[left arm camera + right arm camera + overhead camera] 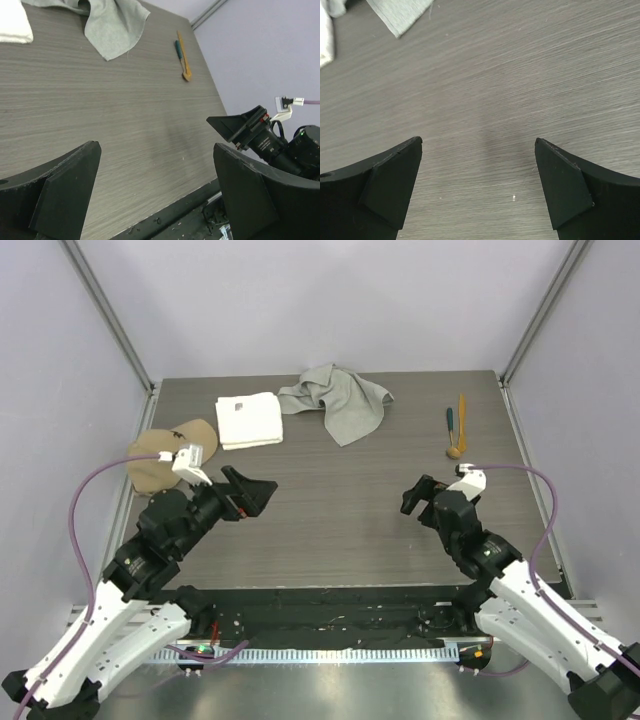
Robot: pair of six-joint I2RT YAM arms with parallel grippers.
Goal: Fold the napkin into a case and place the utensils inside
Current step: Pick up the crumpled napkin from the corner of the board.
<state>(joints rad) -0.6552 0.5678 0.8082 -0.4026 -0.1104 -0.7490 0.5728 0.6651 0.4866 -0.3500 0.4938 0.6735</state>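
1. Not yet begun: napkin point(335, 400) lying crumpled at far centre, no case formed; folding and loading all left.
2. Utensils point(455, 430) at far right, well apart from napkin, side by side, long axes near-to-far, wooden bowl nearest.
3. Left gripper point(252, 490) and right gripper point(418, 496) spread wide, holding nothing.

Right end effector point(479, 145): jaws spread wide, hovering over the grey wood-grain table point(520, 75), only table surface showing between them. Further out, a corner of the light-grey napkin point(400, 12) lies flat on the table. White towel point(324, 40) edge sits near it, mostly cut off.
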